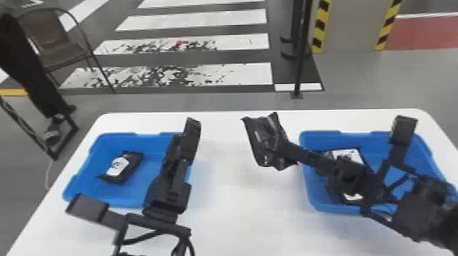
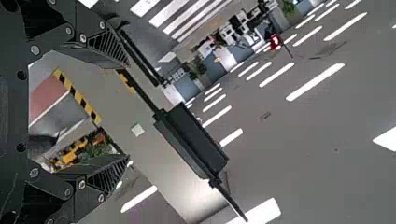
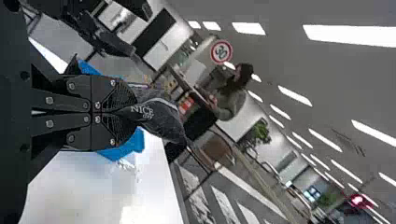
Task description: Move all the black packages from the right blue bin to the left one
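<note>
My right gripper [image 1: 277,144] is shut on a black package [image 1: 260,139], held above the table between the two bins. In the right wrist view the right gripper [image 3: 133,113] pinches one end of that black package [image 3: 161,122]. Inside the left blue bin [image 1: 116,200] lies a black package with a white label [image 1: 123,167]. The right blue bin [image 1: 327,208], partly covered by the right arm, holds more black packages [image 1: 363,157] with white labels. My left gripper [image 1: 192,136] is raised over the left bin's right side; in the left wrist view the left gripper [image 2: 128,112] stands open and empty.
Both bins stand on a white table [image 1: 245,211], apart from each other. The left arm covers the left bin's right wall. Beyond the table's far edge are a chair [image 1: 56,44] and a black post [image 1: 300,51] on the floor.
</note>
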